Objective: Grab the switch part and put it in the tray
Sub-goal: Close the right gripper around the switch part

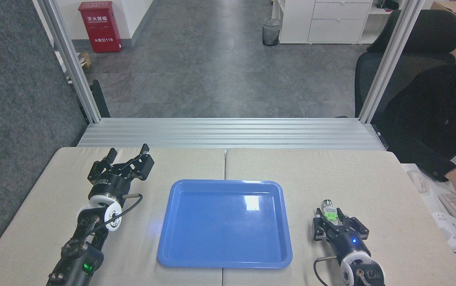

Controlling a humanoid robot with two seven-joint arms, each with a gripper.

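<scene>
One glossy blue plastic tray (224,223), shallow, rounded corners, raised rim, sits centre on the beige padded table (291,167), a window glare patch on its floor, nothing inside it. One switch part (329,210) at roughly 3 o'clock from the tray's centre, just off its right rim: dark metallic cylinder tip pointing to 12 o'clock, grey-white body, bright green clip in the middle. My right gripper (331,219), black, angular, has its fingers closed in around the part at the green clip; the lower end of the part is hidden behind the fingers, and I can't tell if it's lifted or still touching the table. My left gripper (126,155) is at 9 o'clock from the tray, well apart from it, fingers spread apart, holding nothing, tips pointing to about 1 o'clock. Both arms are cut off by the bottom edge. Table is two cushioned panels with a seam down the middle, ribbed aluminium rail (228,133) behind. One person (442,119) in a dark sleeve at 3 o'clock, cut off by the right edge, hand on a white keyboard (452,204).
</scene>
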